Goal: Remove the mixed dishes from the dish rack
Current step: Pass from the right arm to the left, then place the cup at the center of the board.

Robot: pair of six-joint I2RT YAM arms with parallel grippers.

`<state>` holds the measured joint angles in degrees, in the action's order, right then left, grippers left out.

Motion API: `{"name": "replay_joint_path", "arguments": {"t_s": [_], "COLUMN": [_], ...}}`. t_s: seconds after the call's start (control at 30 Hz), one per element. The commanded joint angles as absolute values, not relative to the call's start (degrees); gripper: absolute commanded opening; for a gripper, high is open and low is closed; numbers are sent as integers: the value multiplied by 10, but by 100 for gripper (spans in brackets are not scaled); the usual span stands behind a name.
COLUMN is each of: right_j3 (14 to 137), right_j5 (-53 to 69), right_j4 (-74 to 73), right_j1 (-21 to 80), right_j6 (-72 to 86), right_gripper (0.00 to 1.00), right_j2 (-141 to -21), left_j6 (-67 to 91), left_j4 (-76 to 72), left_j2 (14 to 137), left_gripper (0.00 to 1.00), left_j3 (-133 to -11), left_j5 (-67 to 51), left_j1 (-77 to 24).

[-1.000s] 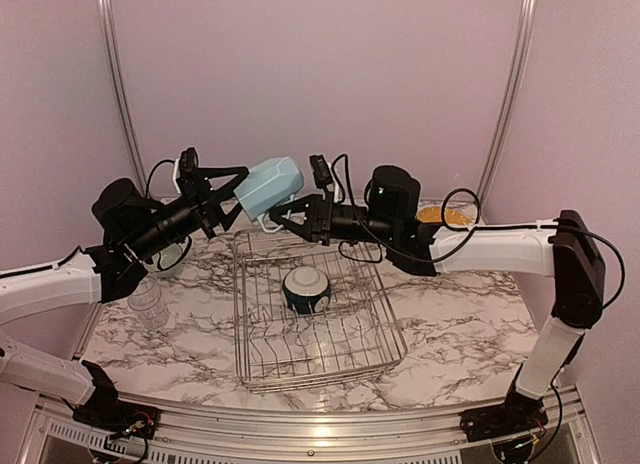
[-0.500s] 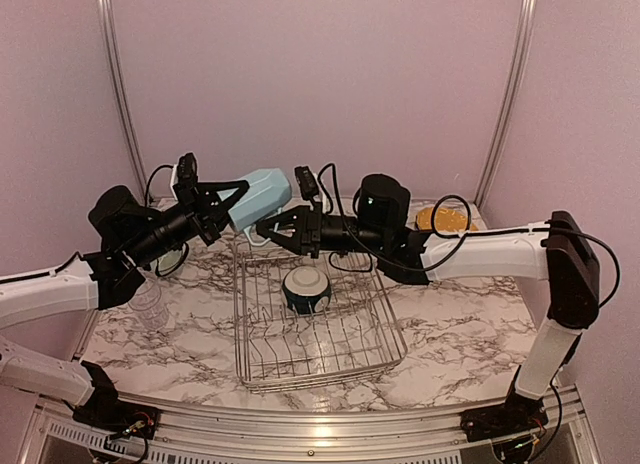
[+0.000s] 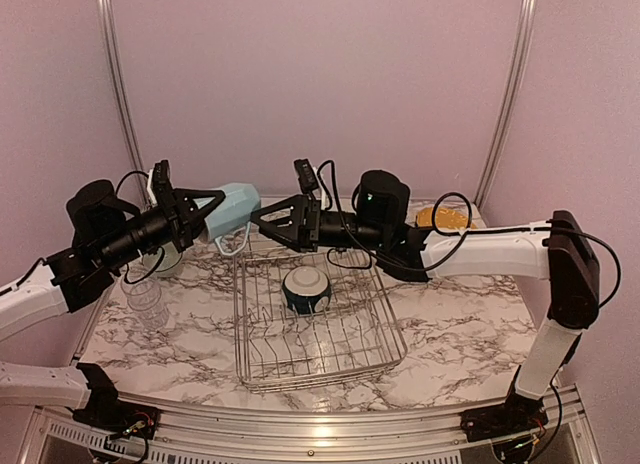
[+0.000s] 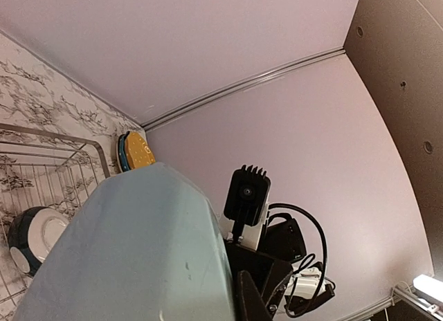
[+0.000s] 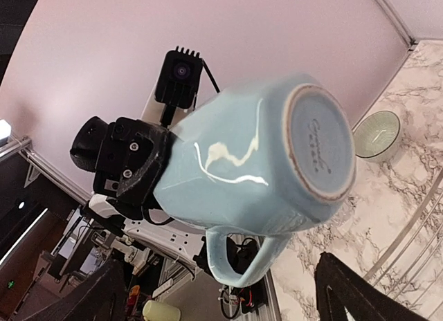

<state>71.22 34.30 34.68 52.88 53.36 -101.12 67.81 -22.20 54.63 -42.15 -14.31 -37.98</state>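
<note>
Your left gripper [image 3: 212, 214] is clamped on the light blue mug [image 3: 234, 208], airborne at ten o'clock from the dish rack [image 3: 241, 314]. Your right gripper [image 3: 262, 224] gapes empty beside it, over the marble table [image 3: 455, 324], lilac walls [image 3: 320, 84] behind.

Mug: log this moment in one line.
left gripper: shut on mug | right gripper: open, near mug | rack: bowl inside
</note>
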Motion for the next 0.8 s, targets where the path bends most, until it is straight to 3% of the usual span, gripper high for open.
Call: {"name": "replay_joint_path", "arguments": {"t_s": [0.0,0.33,0.77], "right_j3": [718,696,686], "right_j5": [331,253,210], "right_j4": [329,192,106], "right_j1": [524,497,445], "right_j6": [509,415,356], "right_gripper": [96,99,99], "right_j2": [-996,-934,-880], "left_j6": [625,537,406], "left_j4": [-140,137,422], "left_j2": [499,483,549], "left_gripper": [0,0,0], "left_j3": [-479,-573,-714], "left_j5": [-120,-89,57], "left_j1": [-353,-293,-284]}}
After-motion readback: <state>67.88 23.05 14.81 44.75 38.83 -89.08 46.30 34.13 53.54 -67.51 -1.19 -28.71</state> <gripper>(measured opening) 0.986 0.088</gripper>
